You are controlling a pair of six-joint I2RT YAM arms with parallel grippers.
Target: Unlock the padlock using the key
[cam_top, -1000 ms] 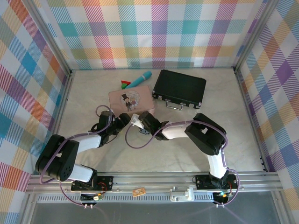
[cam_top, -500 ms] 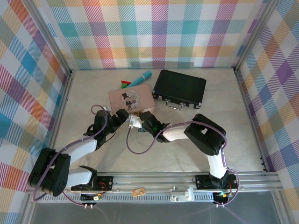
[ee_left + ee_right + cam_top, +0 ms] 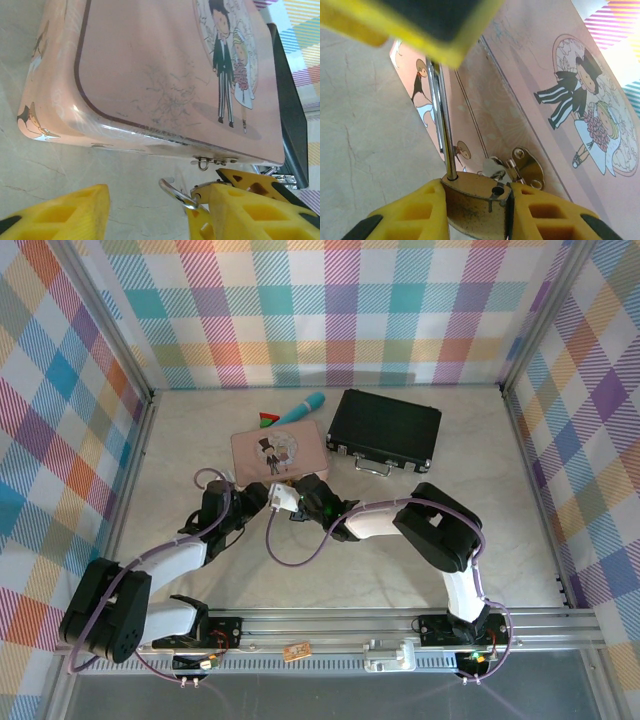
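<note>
1. Nearest you, above the table (image 3: pixel 480 530), both arms reach forward and meet just short of the pink tin (image 3: pixel 280 448).
2. Your right gripper (image 3: pixel 477 194) is closed narrowly on the brass body of the padlock (image 3: pixel 475 212). It holds the padlock low in front of the tin's near wall.
3. The shackle (image 3: pixel 445 135) rises from the body on one leg, and the hole beside that leg looks empty. I judge the lock may already be sprung, but you should not count on it.
4. Your left gripper (image 3: pixel 157 200) stands roughly half open and grips nothing. The shackle's bow lies between its fingers, closer to one of them, and is not pinched.
5. I cannot find the key in any view; it may be hidden under the fingers.
6. The step in hand looks like taking hold of the shackle while the body is braced. Your next move calls for centring the bow, closing squarely on it, and keeping the right grip steady.
7. Just beyond the bow, the tin's hasp (image 3: pixel 206 161) sits apart from it and nothing is threaded through it.
8. Farther back lie the black case (image 3: pixel 385 425) and a teal stick (image 3: pixel 300 408), well clear of the work.
9. Compared with a second ago, your left arm has stretched out, its elbow lying lower toward the near-left corner. The meeting point of the grippers has barely shifted, and the tin has not moved.
</note>
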